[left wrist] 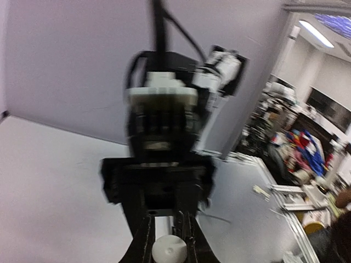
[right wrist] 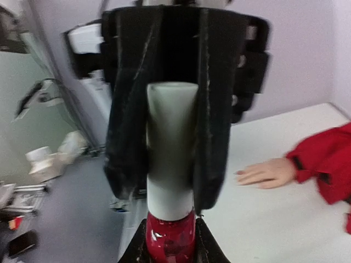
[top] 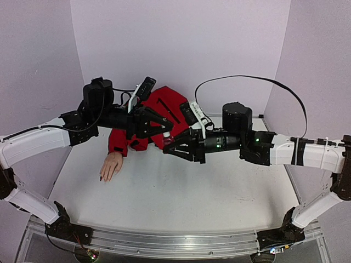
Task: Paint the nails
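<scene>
The right gripper point(right wrist: 169, 247) clamps the red polish bottle point(top: 168, 141) while the left gripper point(left wrist: 168, 241) pinches its white cap point(right wrist: 170, 137). The mannequin hand point(top: 111, 165) lies at eight o'clock from them, long axis running one to seven, nails point(top: 103, 177) at the seven end, nearer the left arm point(top: 33, 142).

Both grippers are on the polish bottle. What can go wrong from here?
1. The small red polish bottle hangs mid-air, tilted, in the right gripper; once the left gripper pulls its long white cap off, polish may drip onto the white table.
2. Both grippers' fingers sit close together at the bottle's neck; twisting may knock them.
</scene>
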Controlling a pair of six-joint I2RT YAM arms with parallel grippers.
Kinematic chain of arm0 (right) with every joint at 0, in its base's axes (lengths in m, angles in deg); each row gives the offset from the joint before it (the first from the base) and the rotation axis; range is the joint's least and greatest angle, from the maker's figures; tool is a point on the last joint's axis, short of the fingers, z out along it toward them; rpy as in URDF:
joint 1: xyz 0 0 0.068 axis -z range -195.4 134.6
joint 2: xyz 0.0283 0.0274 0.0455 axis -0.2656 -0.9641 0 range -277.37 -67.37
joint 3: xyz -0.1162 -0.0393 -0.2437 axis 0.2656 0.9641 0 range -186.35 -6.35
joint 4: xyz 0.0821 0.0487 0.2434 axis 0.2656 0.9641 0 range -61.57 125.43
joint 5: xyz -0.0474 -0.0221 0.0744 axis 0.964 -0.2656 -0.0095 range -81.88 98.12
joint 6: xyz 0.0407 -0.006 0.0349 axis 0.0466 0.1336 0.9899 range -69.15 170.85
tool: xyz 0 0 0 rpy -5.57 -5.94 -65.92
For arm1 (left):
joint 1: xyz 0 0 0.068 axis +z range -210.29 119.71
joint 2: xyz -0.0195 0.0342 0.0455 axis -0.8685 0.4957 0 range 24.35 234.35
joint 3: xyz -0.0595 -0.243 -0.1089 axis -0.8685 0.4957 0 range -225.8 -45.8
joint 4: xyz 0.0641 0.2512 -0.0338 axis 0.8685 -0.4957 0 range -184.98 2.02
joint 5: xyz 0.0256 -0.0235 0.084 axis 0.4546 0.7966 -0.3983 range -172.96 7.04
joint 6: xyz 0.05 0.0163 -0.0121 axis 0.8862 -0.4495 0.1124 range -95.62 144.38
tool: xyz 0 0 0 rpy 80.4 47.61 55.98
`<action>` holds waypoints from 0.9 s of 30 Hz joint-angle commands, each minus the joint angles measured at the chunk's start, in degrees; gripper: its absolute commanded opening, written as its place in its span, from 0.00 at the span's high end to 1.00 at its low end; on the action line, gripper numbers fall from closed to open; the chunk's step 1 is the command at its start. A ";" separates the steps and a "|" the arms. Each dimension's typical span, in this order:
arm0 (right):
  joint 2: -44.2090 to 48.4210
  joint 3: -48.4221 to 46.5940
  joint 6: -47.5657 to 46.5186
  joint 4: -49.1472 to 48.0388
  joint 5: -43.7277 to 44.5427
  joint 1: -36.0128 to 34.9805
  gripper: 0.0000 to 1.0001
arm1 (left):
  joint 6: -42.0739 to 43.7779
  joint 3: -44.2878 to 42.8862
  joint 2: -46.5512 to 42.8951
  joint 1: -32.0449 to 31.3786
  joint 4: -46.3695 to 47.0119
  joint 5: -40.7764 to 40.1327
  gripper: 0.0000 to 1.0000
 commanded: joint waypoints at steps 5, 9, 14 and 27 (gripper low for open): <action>5.90 1.64 9.21 -20.65 -23.96 -1.68 1.00 | 2.16 1.39 -4.88 -3.63 -0.17 24.93 1.00; 7.79 2.99 3.70 -15.33 -15.83 -1.69 1.00 | -0.15 2.31 -6.65 -3.52 -0.17 18.49 0.94; 8.71 2.85 -2.48 -7.33 1.13 -1.68 1.00 | -1.50 5.76 -11.97 -1.87 -2.56 1.57 0.43; 2.88 1.06 -5.87 -4.07 35.15 -2.20 1.00 | -13.03 3.18 -14.72 -1.51 -11.49 -28.97 0.11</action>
